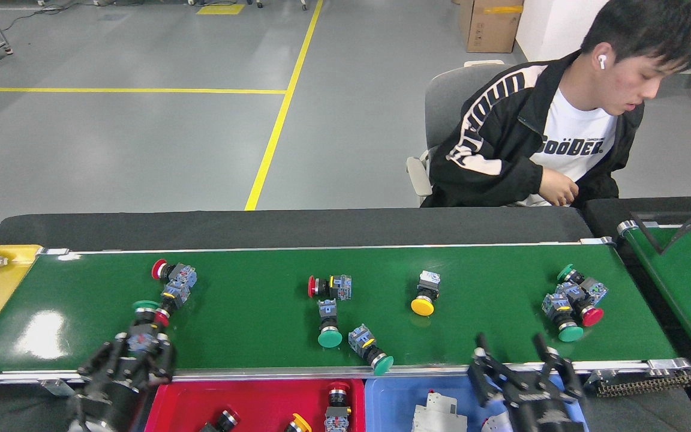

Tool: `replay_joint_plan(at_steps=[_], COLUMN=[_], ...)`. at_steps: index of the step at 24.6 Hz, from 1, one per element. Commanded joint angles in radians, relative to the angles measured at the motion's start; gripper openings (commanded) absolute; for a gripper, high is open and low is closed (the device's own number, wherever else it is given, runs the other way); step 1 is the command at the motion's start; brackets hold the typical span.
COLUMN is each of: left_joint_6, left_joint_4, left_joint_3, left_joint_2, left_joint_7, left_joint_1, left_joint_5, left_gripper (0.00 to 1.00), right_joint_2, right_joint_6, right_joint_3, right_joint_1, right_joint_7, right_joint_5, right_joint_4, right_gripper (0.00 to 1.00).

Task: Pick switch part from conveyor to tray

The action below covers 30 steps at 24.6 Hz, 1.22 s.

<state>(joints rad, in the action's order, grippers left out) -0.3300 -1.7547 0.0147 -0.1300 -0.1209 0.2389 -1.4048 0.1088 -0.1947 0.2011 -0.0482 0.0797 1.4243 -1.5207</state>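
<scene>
The left pincer (135,354) sits at the near left of the conveyor (261,318), blurred and dark; its fingers close around a switch part with a green cap (144,307), whose blue-grey body is partly hidden between them, though the blur makes the contact hard to judge. The lower arm is cut off by the bottom edge. The right pincer (516,360) hangs over the near rail toward the right end, its two dark fingers spread apart with nothing between them; it too is smeared, and its wrist runs out of view. Just beyond the left pincer lie a red-capped switch (165,300) touching the green one and another red switch (168,273) nearer the far edge. Mid-belt lie a red-capped part (327,286), a green-capped one (328,327) just beside it, and another green one (370,353) whose cap overhangs the near rail. A yellow-capped part (424,295) stands alone further right. Near the right end a cluster of three parts (573,300) touch each other, beyond the right pincer and apart from it. Below the near rail a red tray (261,402) holds several parts, cut off by the frame, and a blue tray (399,396) holds pale pieces that are hard to identify. A person (537,144) sits behind the desk (291,227).
</scene>
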Motion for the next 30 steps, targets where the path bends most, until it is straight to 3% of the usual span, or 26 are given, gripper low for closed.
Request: replay_joint_plan(at_steps=[1, 2, 3, 5, 6, 7, 10, 12, 15, 20, 23, 26, 30], left_joint_6=[-0.081, -0.109, -0.145, -0.195, -0.198, -0.204, -0.208, -0.207, -0.196, -0.109, -0.020, 0.032, 0.095], left_joint_4=[-0.026, -0.025, -0.025, -0.025, -0.025, -0.025, -0.025, -0.025, -0.025, -0.023, -0.020, 0.032, 0.314], left_joint_3=[-0.064, -0.102, -0.127, -0.134, -0.134, -0.137, -0.136, -0.125, -0.041, 0.238, 0.266, 0.268, 0.277], left_joint_2=[-0.008, -0.019, -0.039, -0.054, -0.051, -0.057, -0.059, -0.054, -0.017, 0.139, 0.142, 0.142, 0.089], left_joint_7=[0.018, 0.021, 0.024, 0.026, 0.026, 0.026, 0.026, 0.026, 0.027, -0.013, -0.031, -0.029, 0.012], left_joint_1=[0.005, 0.003, 0.005, 0.011, 0.011, 0.011, 0.014, 0.014, 0.016, 0.026, 0.013, -0.067, -0.316], left_joint_5=[-0.005, -0.006, -0.010, -0.011, -0.011, -0.011, -0.011, -0.010, -0.005, -0.011, -0.013, -0.046, -0.123], left_gripper=[0.08, 0.11, 0.20, 0.56, 0.68, 0.99, 1.00, 1.00, 1.00, 1.00, 1.00, 1.00, 1.00], right_joint_2=[0.025, 0.031, 0.038, 0.051, 0.051, 0.051, 0.049, 0.045, 0.029, 0.019, 0.000, -0.081, -0.112], right_joint_6=[-0.126, -0.175, -0.230, -0.287, -0.308, -0.324, -0.318, -0.299, -0.250, -0.178, -0.108, 0.054, 0.359], right_joint_3=[0.058, 0.096, 0.135, 0.184, 0.202, 0.224, 0.241, 0.242, 0.242, 0.242, 0.244, 0.242, 0.239], right_joint_1=[-0.068, -0.114, -0.163, -0.233, -0.256, -0.274, -0.288, -0.288, -0.288, -0.275, -0.197, -0.084, 0.102], right_joint_7=[0.026, 0.026, 0.025, 0.023, 0.023, 0.023, 0.017, 0.011, -0.004, -0.009, -0.008, -0.008, -0.009], right_joint_5=[0.021, 0.019, 0.018, 0.010, 0.005, -0.013, -0.059, -0.062, -0.062, -0.062, -0.062, -0.062, -0.090], right_joint_4=[0.076, 0.135, 0.203, 0.300, 0.330, 0.356, 0.372, 0.372, 0.370, 0.341, 0.214, 0.040, -0.125], right_gripper=[0.98, 0.98, 0.98, 0.98, 0.96, 0.93, 0.73, 0.43, 0.15, 0.14, 0.14, 0.16, 0.24])
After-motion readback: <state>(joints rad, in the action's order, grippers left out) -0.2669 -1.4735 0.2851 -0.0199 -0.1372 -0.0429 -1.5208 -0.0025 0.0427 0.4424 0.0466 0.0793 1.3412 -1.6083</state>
